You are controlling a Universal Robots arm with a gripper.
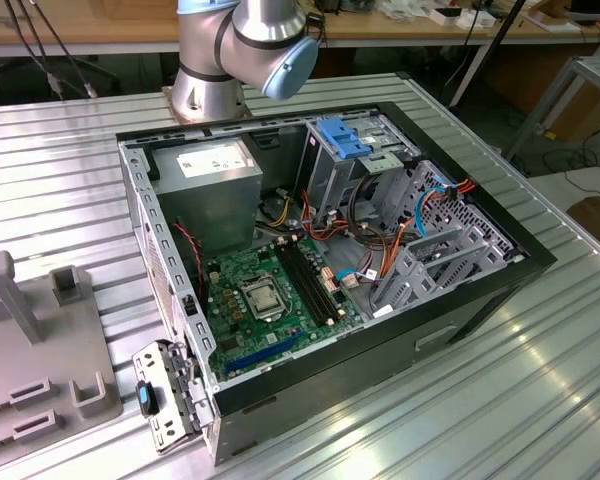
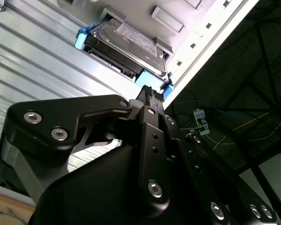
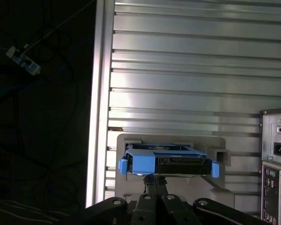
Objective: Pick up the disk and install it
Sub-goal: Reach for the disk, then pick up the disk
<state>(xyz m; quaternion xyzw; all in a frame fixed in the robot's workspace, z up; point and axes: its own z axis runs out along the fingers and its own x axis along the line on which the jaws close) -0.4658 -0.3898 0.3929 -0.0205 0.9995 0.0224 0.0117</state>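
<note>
Disk (image 2: 131, 42): glossy metal lid, paper label, smooth bright-blue plastic rails. Desk (image 3: 192, 70): ribbed bare aluminium, satin sheen. Gripper (image 2: 149, 97): matt black body, shiny steel screws. Holder (image 3: 210, 143): matt grey plastic.

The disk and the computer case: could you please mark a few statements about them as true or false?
1. The disk sits in a grey holder on the ribbed metal table. True.
2. The disk is mounted inside the computer case. False: it lies in the holder, outside the case.
3. The case is open, with its motherboard showing. True.
4. The disk's rails are red. False: they are blue.
5. The tool is close to the disk. True.
</note>
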